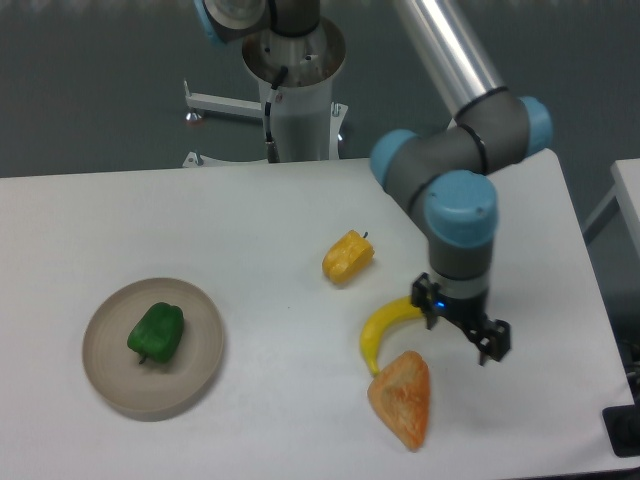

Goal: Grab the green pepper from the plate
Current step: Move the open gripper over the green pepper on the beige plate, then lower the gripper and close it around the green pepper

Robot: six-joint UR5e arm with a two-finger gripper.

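Observation:
The green pepper (157, 333) is small, glossy and dark green. It lies on the round beige-grey plate (110, 375) at the table's front left. My gripper (462, 328) hangs far to the right, over the table beside the banana's upper end, well away from the plate. Its two black fingers (494, 341) stand apart and hold nothing.
A yellow pepper (347, 257) lies near the table's middle. A banana (384, 330) and an orange-brown bread-like wedge (402, 399) lie just left of and below my gripper. The arm's base post (296, 95) stands at the table's back edge.

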